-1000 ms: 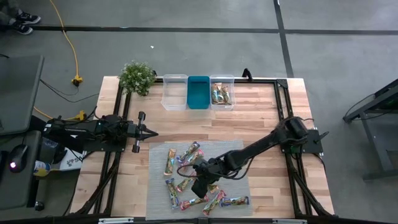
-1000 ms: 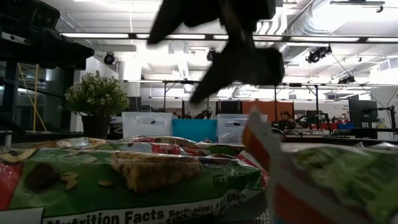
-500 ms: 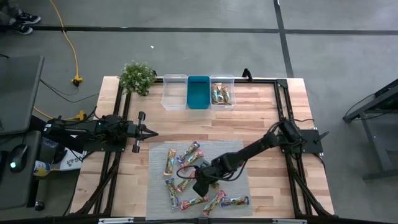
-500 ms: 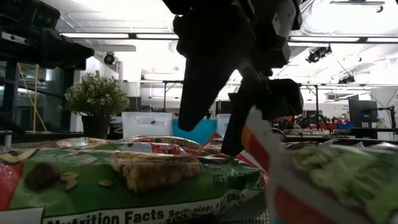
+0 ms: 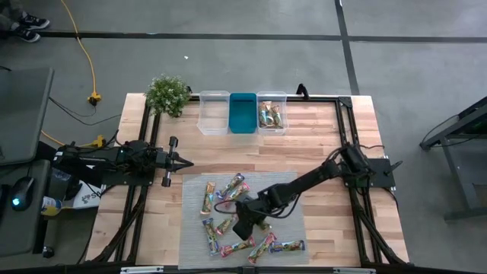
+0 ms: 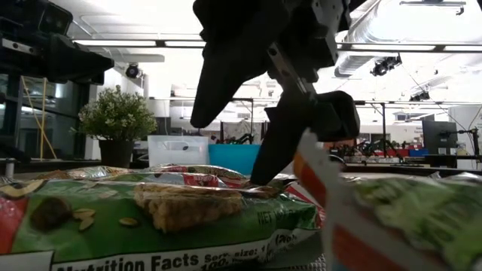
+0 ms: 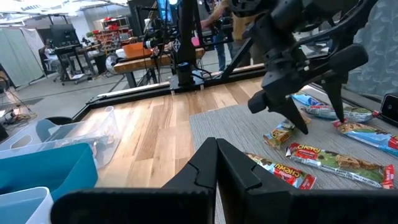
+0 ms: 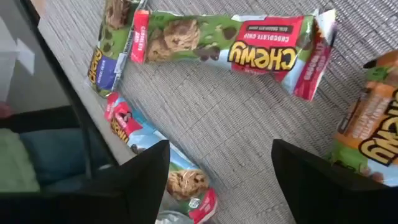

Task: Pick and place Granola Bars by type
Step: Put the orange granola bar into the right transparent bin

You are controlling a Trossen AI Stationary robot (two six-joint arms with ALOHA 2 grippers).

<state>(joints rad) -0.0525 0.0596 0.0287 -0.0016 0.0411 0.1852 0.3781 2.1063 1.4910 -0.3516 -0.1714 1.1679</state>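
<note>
At the left edge of the high view the left tool [image 5: 179, 162] lies low over the bare wood of the table [image 5: 319, 144], its fingers pressed together to a point, exactly where it was a second ago. Along the upper middle stand three bins: a clear bin [image 5: 214, 122], a teal bin [image 5: 243, 113] and a second clear bin [image 5: 272, 113] that already holds a few bars. A potted plant [image 5: 167, 94] sits to their left. In the lower middle the grey mat [image 5: 195, 228] carries the scattered Granola Bars [image 5: 232, 186], unmoved since the earlier frames. The right tool [image 5: 242, 227], reaching in from the right, has slid a little lower and leftward over the mat compared with a second ago, and in the low view it has come down from high in the frame to just above the wrappers. Its fingers are spread wide and grip nothing; in its wrist view they straddle bare mat, with a red-and-green chewy bar [image 8: 230, 53] beyond them and another bar [image 8: 155, 168] just beside one finger
</note>
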